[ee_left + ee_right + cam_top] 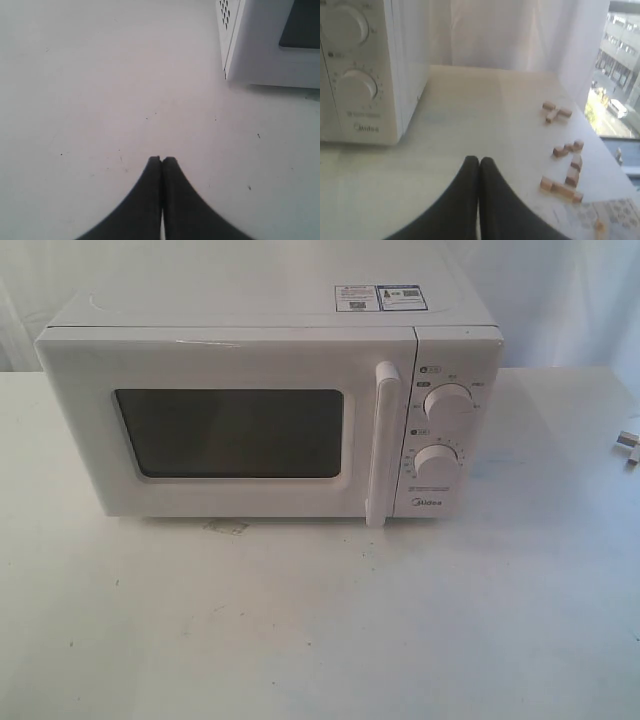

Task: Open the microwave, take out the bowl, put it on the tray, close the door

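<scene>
The white microwave (270,410) stands on the white table with its door (225,430) closed; the vertical bar handle (382,445) is beside the two dials. A corner of the microwave (270,45) shows in the left wrist view, and the dial panel of the microwave (355,75) shows in the right wrist view. The bowl and the tray are out of view. My left gripper (161,160) is shut and empty over bare table, left of the microwave. My right gripper (479,160) is shut and empty, to the right of the dial panel. Neither gripper shows in the exterior view.
Several small wooden blocks (567,170) lie on the table to the right, near a printed sheet (605,215). Some of the blocks sit at the far right edge. A white curtain hangs behind the table.
</scene>
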